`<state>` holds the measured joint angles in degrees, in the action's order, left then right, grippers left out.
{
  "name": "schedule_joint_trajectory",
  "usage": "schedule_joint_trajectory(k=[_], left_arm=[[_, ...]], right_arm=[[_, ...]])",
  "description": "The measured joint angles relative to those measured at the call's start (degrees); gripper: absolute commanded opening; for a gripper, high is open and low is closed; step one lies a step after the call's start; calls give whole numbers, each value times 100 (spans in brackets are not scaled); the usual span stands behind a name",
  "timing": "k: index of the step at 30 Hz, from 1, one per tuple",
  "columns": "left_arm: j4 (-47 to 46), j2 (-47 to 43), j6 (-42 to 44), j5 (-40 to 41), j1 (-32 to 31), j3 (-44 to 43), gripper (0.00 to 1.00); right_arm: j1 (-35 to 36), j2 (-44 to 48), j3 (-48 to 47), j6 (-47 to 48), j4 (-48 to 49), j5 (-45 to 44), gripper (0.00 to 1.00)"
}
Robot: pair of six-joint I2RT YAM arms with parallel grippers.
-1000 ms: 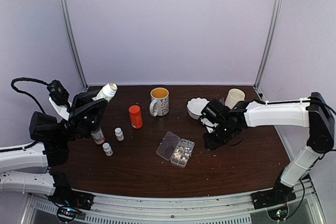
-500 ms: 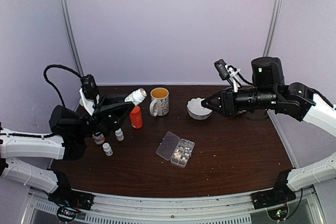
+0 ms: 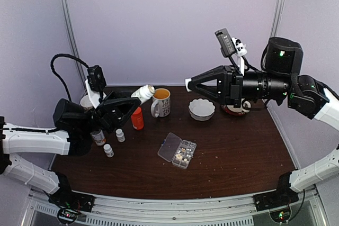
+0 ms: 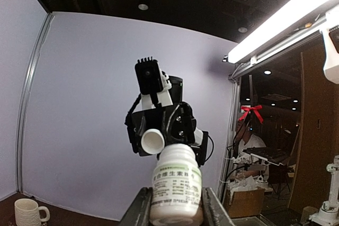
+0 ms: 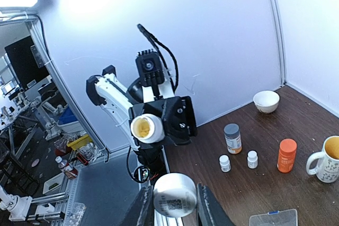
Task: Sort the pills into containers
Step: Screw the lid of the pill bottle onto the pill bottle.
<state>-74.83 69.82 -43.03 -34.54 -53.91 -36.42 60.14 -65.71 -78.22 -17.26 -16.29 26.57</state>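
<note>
Bottle (image 4: 176,186) clamped in L fingers (image 4: 139,210), white cap (image 5: 175,194) clamped in R fingers (image 5: 142,207), organizer box (image 3: 169,146) at 7 o'clock of bowl (image 3: 202,116).

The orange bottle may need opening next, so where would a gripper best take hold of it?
Probably its round body below the cap, coming from above: the orange bottle stands upright with the mug close on one side, so a sideways approach looks cramped.

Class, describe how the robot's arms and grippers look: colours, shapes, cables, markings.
The left arm and right arm have white tubular shells with bulky black joints. The left gripper and right gripper are black, angular, two-fingered. A black cable loops over the left wrist; green lights glow on the right arm.
</note>
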Motion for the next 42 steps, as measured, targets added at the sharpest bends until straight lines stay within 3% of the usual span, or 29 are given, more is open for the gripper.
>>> schedule_joint_trajectory(k=[8, 17, 42], left_arm=[[570, -153, 136, 2, -105, -24, 0], [811, -179, 221, 7, -136, -66, 0], [898, -151, 243, 0, -170, -81, 0]], right_arm=[[553, -667, -748, 549, -229, -315, 19], [702, -1003, -1145, 881, -584, -579, 19], [907, -1274, -1495, 1255, -1104, -754, 20]])
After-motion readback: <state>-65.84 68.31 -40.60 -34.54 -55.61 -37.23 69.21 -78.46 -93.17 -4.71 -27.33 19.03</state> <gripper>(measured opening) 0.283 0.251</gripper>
